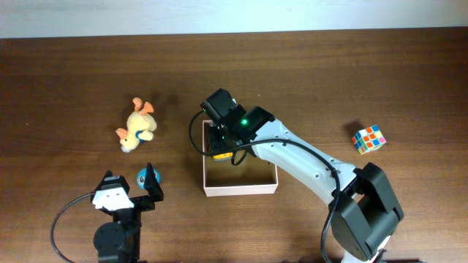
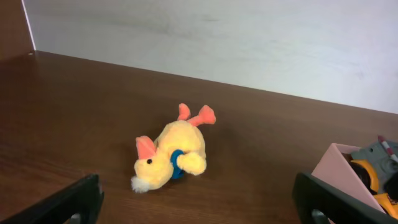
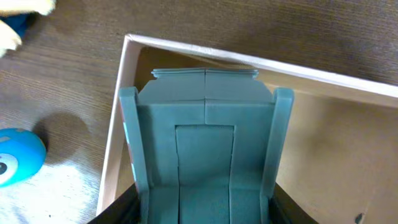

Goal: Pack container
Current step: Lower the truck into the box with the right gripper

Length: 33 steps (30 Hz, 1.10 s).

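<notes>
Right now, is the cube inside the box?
No, the cube sits on the table, well to the right of the box.

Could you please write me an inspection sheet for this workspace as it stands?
Surface: dark wooden table.
Job's things: container open-topped; grey-and-yellow toy at its corner nearest the duck.
Clutter: plush duck, blue ball, puzzle cube, all outside the container.
Grippers: left gripper open beside the ball; right gripper shut on the toy.
Cables: black cables on both arms.
Surroundings: white wall.
</notes>
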{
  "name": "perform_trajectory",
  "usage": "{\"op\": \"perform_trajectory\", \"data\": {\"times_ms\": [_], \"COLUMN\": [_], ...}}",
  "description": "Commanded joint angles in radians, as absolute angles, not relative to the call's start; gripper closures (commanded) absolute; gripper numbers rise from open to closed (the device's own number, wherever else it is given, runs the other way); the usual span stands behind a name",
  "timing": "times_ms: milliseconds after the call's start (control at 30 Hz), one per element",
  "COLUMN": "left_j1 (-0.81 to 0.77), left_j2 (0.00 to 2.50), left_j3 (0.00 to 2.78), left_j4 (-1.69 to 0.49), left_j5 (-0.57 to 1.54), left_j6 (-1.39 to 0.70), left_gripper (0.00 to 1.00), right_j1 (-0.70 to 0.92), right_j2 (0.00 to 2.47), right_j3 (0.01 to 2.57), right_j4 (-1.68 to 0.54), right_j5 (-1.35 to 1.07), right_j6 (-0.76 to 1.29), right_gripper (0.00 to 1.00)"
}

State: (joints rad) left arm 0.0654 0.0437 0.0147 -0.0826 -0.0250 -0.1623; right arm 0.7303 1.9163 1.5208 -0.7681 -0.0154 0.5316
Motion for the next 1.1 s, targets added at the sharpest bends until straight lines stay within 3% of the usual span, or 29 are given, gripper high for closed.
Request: {"op": "perform_trajectory", "data": {"times_ms": [0, 933, 967, 1067], "left_j1": [0.071, 0.071, 0.071, 0.071], "left_j2": [0.036, 0.036, 0.036, 0.036], "left_j3": [0.009, 0.009, 0.009, 0.009], "left_j4": [-0.083, -0.083, -0.083, -0.083], "left_j5": [-0.011, -0.011, -0.011, -0.01], "left_j6": [-0.167, -0.167, -0.167, -0.167], "left_gripper": [0.01, 0.01, 0.01, 0.01], "right_j1": [0.741, 0.779, 0.779, 0.779], "right_j2": [1.922, 1.924, 1.924, 1.924], "right_j3": [1.538, 1.466, 1.466, 1.466], "right_j4": [-0.754, -0.701, -0.698, -0.691], "right_j5": [-0.006, 0.007, 0.009, 0.01], "right_j6": [0.559, 0.585, 0.585, 0.585], "right_gripper": [0.57, 0.57, 0.56, 0.34]}}
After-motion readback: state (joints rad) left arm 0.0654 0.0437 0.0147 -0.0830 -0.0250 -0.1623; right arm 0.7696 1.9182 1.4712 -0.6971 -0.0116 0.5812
